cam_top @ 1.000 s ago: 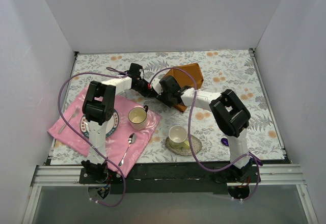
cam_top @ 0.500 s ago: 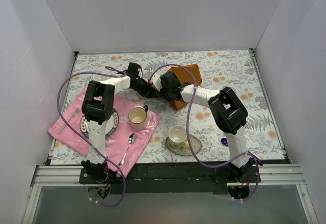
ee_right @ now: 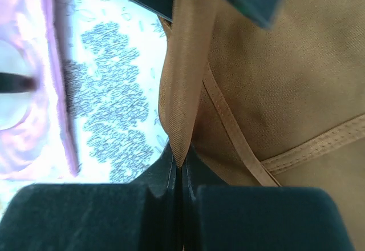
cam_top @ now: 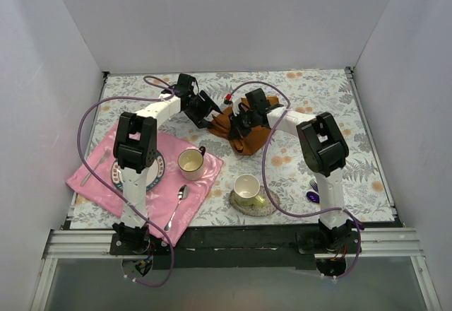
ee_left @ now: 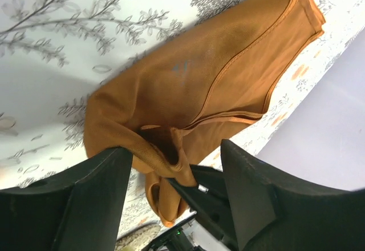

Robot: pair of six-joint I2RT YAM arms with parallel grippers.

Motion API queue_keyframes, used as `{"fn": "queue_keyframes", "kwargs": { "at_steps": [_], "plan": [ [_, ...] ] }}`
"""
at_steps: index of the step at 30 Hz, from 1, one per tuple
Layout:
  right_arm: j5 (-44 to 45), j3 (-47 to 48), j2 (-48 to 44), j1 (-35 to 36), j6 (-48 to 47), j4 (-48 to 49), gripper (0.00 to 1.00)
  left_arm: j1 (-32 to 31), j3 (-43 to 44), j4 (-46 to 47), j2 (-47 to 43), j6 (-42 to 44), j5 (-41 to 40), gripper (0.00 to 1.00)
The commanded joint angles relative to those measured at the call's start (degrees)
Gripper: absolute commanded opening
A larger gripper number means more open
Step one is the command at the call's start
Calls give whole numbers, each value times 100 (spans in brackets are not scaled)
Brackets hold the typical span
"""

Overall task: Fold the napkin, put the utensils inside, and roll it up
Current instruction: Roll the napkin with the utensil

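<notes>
Napkin [cam_top: 246,128] bunched up in the upper middle of the top view.
The right fingers [ee_right: 114,217] are squeezed tight on one thin edge of the orange cloth, likely so it can be pulled out flat on the tabletop [cam_top: 325,95] for folding. The left fingers [ee_left: 251,188] stand wide apart, one on each side of a fold, and are not pinching it.

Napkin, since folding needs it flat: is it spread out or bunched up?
Bunched up. The napkin shows crumpled folds, with one ridge pinched in the shut right gripper; the left gripper stands open.
</notes>
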Motion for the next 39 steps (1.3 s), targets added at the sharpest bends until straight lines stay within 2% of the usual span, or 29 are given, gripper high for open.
{"fn": "queue_keyframes", "kwargs": {
  "at_steps": [1, 2, 3, 7, 10, 15, 17, 19, 22, 23, 24, 28, 29, 33, 34, 35, 39],
  "plan": [
    [-1256, -207, 437, -206, 474, -617, 1, 34, -294, 37, -874, 130, -228, 63],
    [-1284, -207, 463, -241, 466, -617, 1, 34, -417, 64, -945, 139, -193, 64],
    [-1215, -163, 516, -250, 448, -704, 1, 34, -496, 99, -989, 165, -115, 73],
    [-978, -180, 464, -259, 316, -819, 1, 25, -822, 152, -1191, 201, -70, 73],
    [-1012, -189, 446, -251, 307, -828, 2, 25, -1024, 161, -1279, 113, 9, 68],
    [-766, -224, 394, -268, 316, -758, 2, 7, -1226, 64, -1280, -212, 193, 70],
    [-617, -216, 332, -251, 360, -722, 8, 7, -1323, 134, -1314, -239, 194, 71],
    [-442, -76, 288, -216, 256, -871, 11, 7, -1402, 345, -1429, -256, 185, 72],
    [-99, 398, 332, -93, 70, -1546, 22, 7, -1315, 398, -1516, -169, 176, 73],
    [24, 521, 349, -58, 35, -1897, 31, 34, -1245, 372, -1543, -142, 194, 75],
    [191, 766, 367, -31, 17, -2100, 35, 34, -1209, 346, -1569, -134, 194, 75],
    [421, 681, 60, 66, 149, -2287, 49, 104, -1130, 231, -1727, -107, 194, 81],
    [456, 655, -10, 66, 245, -2287, 56, 139, -1113, 196, -1736, -98, 211, 81],
    [412, 742, -257, 75, 360, -2522, 59, 183, -1121, 90, -1851, -89, 247, 81],
    [421, 873, -266, 75, 360, -2611, 68, 183, -1130, 99, -1877, -107, 281, 80],
    [421, 944, -275, 66, 343, -2690, 94, 183, -1130, 99, -1895, -124, 317, 80],
    [298, 989, -502, 75, 412, -2832, 93, 183, -1305, 344, -1895, -343, 536, 74]
  ]
}}
